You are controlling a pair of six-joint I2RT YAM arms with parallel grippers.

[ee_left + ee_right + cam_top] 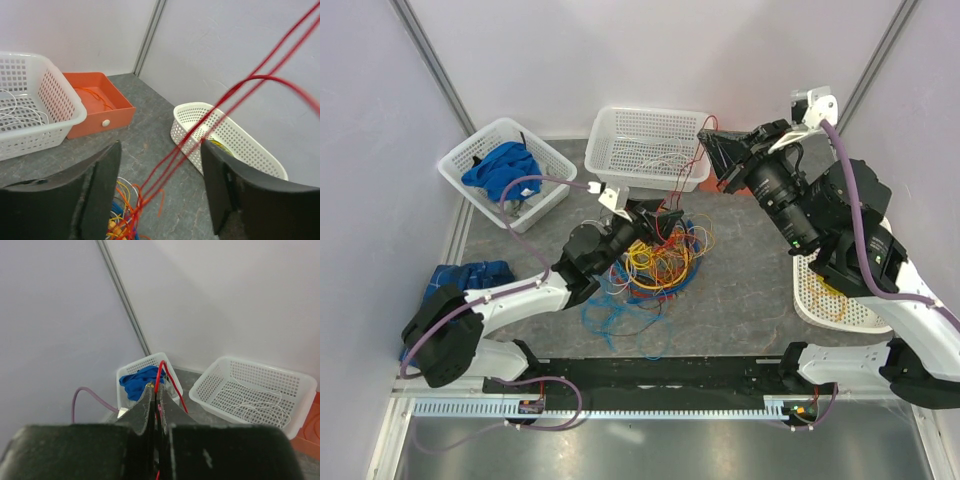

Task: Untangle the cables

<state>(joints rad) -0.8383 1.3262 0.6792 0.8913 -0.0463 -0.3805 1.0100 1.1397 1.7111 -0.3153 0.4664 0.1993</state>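
The cables (660, 262) lie in a yellow, orange, red and blue tangle on the grey table, also low in the left wrist view (120, 220). My right gripper (706, 138) is raised over the back basket and, in its wrist view (156, 390), is shut on a red cable (158, 377). That red cable (177, 151) runs taut in three strands down into the tangle. It passes between the fingers of my left gripper (160, 185), which is open well above the tangle, and neither finger is seen touching the strands.
A white basket (650, 140) with thin white wires stands at the back. A second basket (505, 175) at the left holds a blue cloth. An oval white basket (830, 295) sits at the right, an orange tray (97, 102) beside the back basket, and another blue cloth (470, 275) at the left.
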